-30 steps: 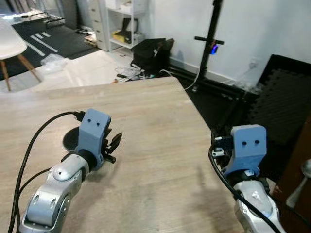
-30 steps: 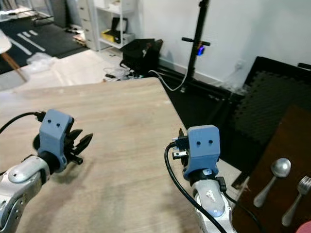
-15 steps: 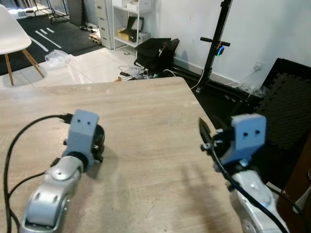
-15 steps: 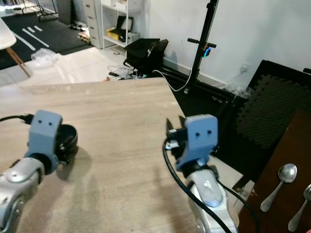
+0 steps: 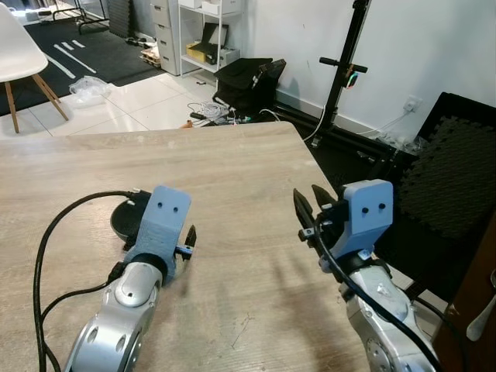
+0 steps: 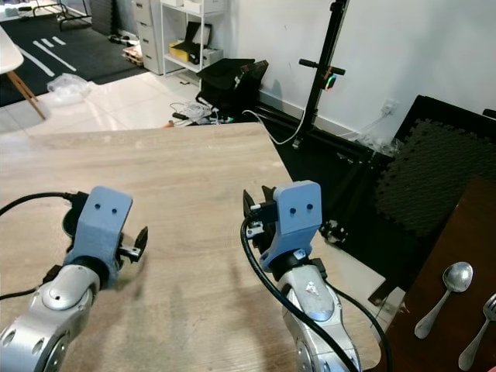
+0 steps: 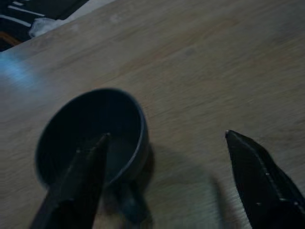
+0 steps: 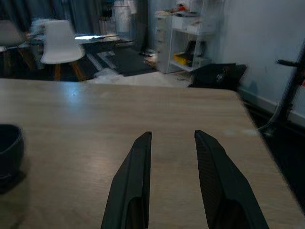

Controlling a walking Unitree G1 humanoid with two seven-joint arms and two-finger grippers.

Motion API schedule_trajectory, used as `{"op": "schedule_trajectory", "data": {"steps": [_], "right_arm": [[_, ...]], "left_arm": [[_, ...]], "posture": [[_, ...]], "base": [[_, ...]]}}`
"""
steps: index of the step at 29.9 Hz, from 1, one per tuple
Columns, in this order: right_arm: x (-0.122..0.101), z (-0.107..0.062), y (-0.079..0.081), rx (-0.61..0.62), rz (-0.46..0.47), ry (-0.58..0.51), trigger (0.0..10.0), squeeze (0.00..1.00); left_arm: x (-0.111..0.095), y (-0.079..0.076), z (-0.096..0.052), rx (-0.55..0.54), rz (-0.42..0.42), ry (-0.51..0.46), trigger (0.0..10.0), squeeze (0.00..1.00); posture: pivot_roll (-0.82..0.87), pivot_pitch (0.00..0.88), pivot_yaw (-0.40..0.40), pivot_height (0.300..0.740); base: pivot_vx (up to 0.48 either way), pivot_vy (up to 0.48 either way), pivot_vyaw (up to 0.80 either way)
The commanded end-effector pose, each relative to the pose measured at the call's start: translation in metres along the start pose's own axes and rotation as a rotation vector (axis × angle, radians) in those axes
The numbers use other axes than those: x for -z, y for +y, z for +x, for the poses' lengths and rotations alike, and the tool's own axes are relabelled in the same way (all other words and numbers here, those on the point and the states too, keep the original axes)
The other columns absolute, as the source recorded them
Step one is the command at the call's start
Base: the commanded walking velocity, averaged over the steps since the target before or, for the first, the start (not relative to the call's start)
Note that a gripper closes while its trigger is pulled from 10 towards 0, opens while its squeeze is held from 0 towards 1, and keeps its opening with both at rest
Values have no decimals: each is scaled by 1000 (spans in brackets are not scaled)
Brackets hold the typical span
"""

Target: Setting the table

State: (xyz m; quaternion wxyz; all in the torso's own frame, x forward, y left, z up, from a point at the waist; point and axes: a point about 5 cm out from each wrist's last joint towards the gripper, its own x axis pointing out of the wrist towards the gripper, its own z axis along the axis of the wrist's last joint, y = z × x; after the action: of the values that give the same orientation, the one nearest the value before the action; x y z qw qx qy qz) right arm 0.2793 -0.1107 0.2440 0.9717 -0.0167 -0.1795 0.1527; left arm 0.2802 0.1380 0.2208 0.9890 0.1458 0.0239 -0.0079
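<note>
A small dark cup (image 5: pixel 126 220) stands on the pale wood table (image 5: pixel 232 178), partly hidden behind my left arm's blue wrist mount (image 5: pixel 161 225). In the left wrist view my left gripper (image 7: pixel 167 137) is open wide. One finger (image 7: pixel 78 186) lies across the cup (image 7: pixel 90 136), the other over bare table beside it. I cannot tell whether it touches the bowl. My right gripper (image 8: pixel 172 135) is open above the table's right side, nothing between its fingers. A spoon (image 6: pixel 442 297) and a fork (image 6: pixel 479 329) lie on a dark brown surface (image 6: pixel 434 341) at the far right.
The table's right edge (image 5: pixel 325 182) drops to black floor mats (image 5: pixel 457 155). Beyond the far edge are a black stand (image 5: pixel 341 70), a black bag (image 5: pixel 248 81), white shelves (image 5: pixel 201 39) and a white chair (image 5: pixel 19 62).
The camera has shifted. My left gripper has gone from beside the cup to over it, and now has one finger across it. My right gripper has come in over the table's right edge.
</note>
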Motion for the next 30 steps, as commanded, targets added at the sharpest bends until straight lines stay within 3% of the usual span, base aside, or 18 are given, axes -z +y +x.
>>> {"op": "schedule_trajectory", "data": {"steps": [1,5,10,17,23,29,30], "right_arm": [[3,0,8,-87,20,8,10000,0],[7,-2,10,-135,14,27,10000,0],[8,1,12,-144,14,28,10000,0],[10,7,21,-202,26,28,10000,0],[8,14,24,-274,23,16,10000,0],[9,12,25,-276,26,22,10000,0],[10,12,25,-276,28,24,10000,0]], "left_arm": [[1,2,-3,-18,11,5,10000,0],[3,12,-8,-84,-32,30,10000,0],[9,7,-15,-74,-42,62,10000,0],[12,12,-16,-120,-100,90,10000,0],[25,18,-1,-189,-203,144,10000,0],[31,23,7,-224,-213,157,10000,0],[35,23,10,-221,-223,175,7647,0]], "posture": [[68,143,38,740],[76,139,30,740],[76,141,18,740],[96,140,-5,740],[97,139,-30,740],[95,138,-31,740],[89,138,-29,740]], "base": [[0,0,0],[0,0,0],[0,0,0],[0,0,0],[0,0,0],[0,0,0],[0,0,0]]}}
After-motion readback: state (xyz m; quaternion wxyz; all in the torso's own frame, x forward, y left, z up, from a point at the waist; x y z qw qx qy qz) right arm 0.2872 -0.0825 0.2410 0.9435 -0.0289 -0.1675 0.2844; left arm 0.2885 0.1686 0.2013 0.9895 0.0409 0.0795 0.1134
